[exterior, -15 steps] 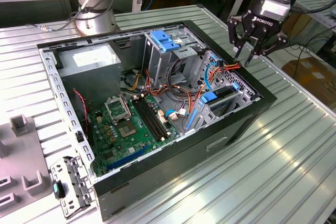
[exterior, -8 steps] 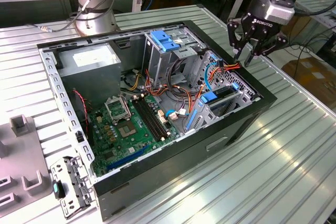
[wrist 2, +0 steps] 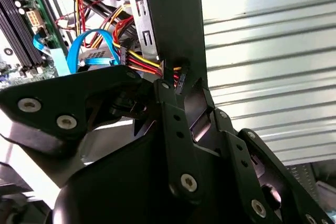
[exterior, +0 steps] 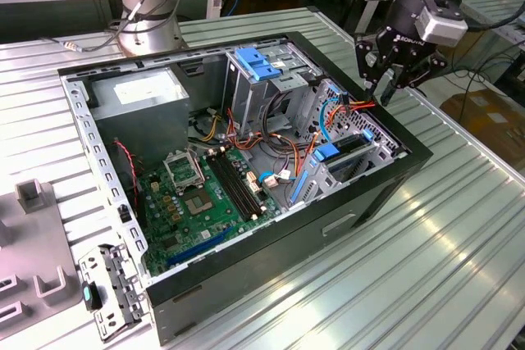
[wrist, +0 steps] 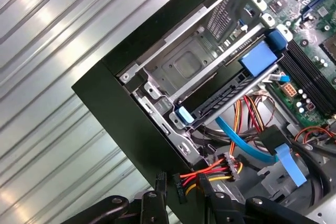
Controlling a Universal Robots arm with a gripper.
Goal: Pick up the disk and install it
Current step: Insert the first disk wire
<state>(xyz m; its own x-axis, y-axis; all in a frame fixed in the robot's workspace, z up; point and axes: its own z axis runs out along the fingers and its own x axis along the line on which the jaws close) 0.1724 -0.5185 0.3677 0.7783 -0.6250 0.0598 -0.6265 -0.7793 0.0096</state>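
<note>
The gripper (exterior: 384, 88) hangs over the corner of the open computer case (exterior: 328, 227) at the exterior view's right. Its 2 fingers (wrist: 160, 184) stand apart, straddling the black power connector (wrist: 179, 188) on the red, yellow and black wires (wrist: 210, 170). Whether either finger touches the connector cannot be told. The disk (wrist: 231, 90) sits edge-on in the metal drive cage (wrist: 184, 66) inside that same corner, with blue plastic at both ends and its label hidden. It appears seated in the bay. From the fingers, the disk lies deeper in the case, below the gripper and toward the exterior view's left, near but not touching. Its long axis runs from the black case wall inward toward the motherboard (exterior: 197, 202). The connector lies between the fingers.
</note>
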